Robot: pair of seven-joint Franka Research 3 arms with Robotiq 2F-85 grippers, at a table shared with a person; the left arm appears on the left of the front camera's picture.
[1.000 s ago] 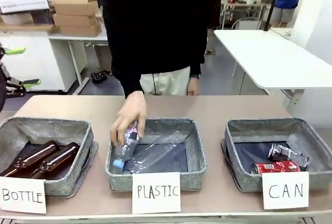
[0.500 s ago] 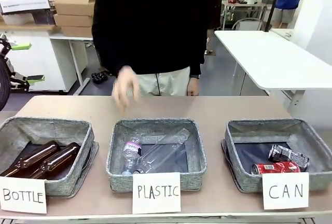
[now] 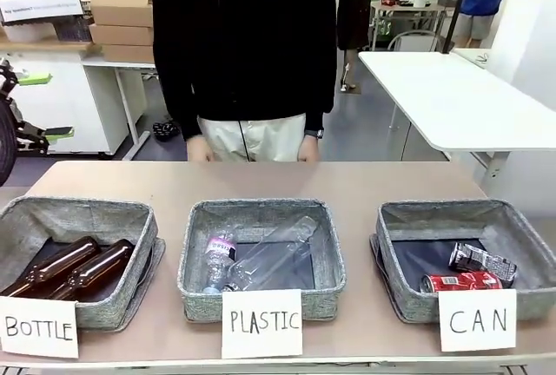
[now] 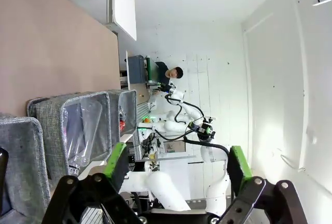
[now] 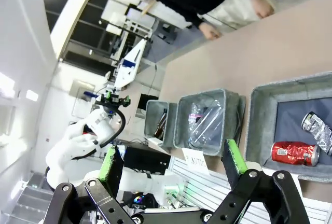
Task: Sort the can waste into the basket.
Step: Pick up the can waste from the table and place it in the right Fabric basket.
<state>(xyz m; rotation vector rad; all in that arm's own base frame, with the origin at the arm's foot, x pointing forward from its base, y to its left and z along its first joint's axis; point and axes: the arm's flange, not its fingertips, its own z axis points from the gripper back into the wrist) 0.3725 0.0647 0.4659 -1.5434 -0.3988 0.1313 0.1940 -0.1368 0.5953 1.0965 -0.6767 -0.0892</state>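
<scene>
Right gripper (image 5: 174,164) wide, empty, nearer arm; red can (image 3: 461,281) and silver can (image 3: 483,260) lie lengthwise left-right inside CAN basket (image 3: 408,297).

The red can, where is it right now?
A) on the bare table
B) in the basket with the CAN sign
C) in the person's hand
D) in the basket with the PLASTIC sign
B: the red can lies inside the basket with the CAN sign, right next to the silver can.
</scene>
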